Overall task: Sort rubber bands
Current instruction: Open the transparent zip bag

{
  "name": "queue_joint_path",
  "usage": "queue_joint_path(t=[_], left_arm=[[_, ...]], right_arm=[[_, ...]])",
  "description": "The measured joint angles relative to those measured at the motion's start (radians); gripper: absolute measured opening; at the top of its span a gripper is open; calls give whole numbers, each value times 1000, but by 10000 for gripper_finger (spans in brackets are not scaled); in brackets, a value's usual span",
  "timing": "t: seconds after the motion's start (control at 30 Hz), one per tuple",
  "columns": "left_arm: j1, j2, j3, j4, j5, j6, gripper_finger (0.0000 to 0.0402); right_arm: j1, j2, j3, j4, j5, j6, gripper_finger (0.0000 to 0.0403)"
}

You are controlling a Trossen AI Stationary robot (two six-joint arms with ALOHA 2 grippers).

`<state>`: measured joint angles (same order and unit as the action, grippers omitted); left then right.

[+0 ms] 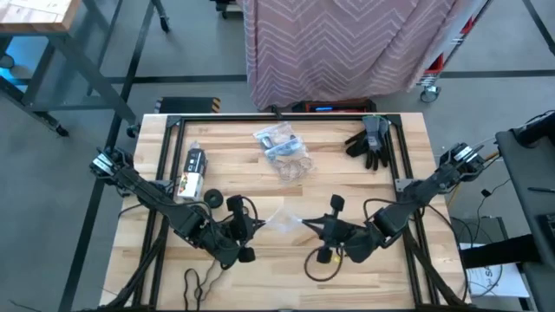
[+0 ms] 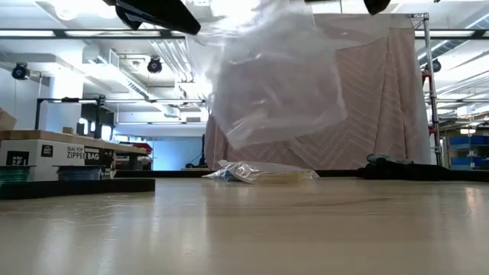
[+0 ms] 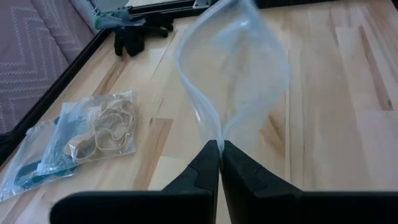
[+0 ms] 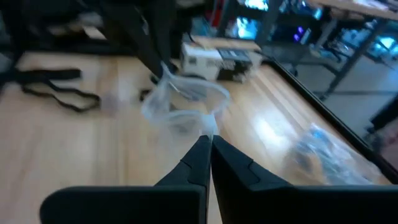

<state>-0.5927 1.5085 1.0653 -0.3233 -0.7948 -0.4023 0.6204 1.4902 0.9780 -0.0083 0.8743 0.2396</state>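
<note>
- High view: the left gripper (image 1: 253, 224) and the right gripper (image 1: 305, 225) face each other over the near middle of the pale wooden slatted table (image 1: 347, 186). Between them hangs a thin, crinkly clear plastic bag (image 1: 279, 222), with each gripper at one of its edges. The tan and blue rubber bands (image 1: 290, 161) lie in a heap of clear bags toward the table's far side, well apart from both grippers. A pair of dark grey work gloves (image 1: 370, 141) lies at the far right corner, and a white-and-black cardboard box (image 1: 192, 172) lies on the left.
- Low view: the clear plastic bag (image 2: 275, 84) hangs above the tabletop, lifted off it. The heap of bagged rubber bands (image 2: 260, 173) rests on the wood behind and below it. The left gripper's tips can be made out at the top edge.
- Left wrist view: the left gripper (image 3: 220, 148) has its two dark fingers pressed together, pinching the rim of the clear plastic bag (image 3: 239, 81), whose mouth bulges open. The tan rubber bands (image 3: 106, 127), inside their flat bag, lie on the wood off to one side, apart from the fingers.
- Right wrist view: the right gripper (image 4: 209, 139) is likewise squeezed tight on the opposite rim of the clear plastic bag (image 4: 183, 102). A black cord (image 4: 59, 93) lies on the table beyond.
</note>
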Motion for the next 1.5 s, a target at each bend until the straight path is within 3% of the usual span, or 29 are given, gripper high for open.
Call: queue_joint_path(t=[0.17,0.57,0.77,0.83,0.97,1.03,1.07,1.2,1.23,1.3,1.4,1.5], left_arm=[[-2,0,0,0,0,0,0],[-5,-36,0,5,-12,-41,0],[-19,-64,0,10,-83,-70,0],[-22,-62,0,10,-64,-63,0],[-23,-46,0,14,8,-49,0],[-23,-43,0,21,10,-44,0],[-23,-43,0,25,10,-42,0],[-23,-43,0,54,9,-16,0],[-23,-43,0,63,9,-13,0],[-23,-43,0,72,10,-5,0],[-23,-43,0,87,11,0,0],[-23,-43,0,86,22,1,0]], right_arm=[[8,0,-66,217,-53,-105,0],[-1,0,-97,214,-80,-68,0],[-12,0,-97,225,-253,-78,0],[-12,0,-97,228,-229,-89,0],[-13,0,-97,218,-12,-70,0],[-18,0,-98,205,20,-59,0],[-24,0,-97,202,-31,-57,0],[-58,0,-98,212,-467,-97,0],[-63,0,-98,215,-504,-98,0],[-71,0,-98,207,-437,-70,0],[-77,0,-98,159,-220,-23,0],[-81,0,-98,132,-249,-13,0]])
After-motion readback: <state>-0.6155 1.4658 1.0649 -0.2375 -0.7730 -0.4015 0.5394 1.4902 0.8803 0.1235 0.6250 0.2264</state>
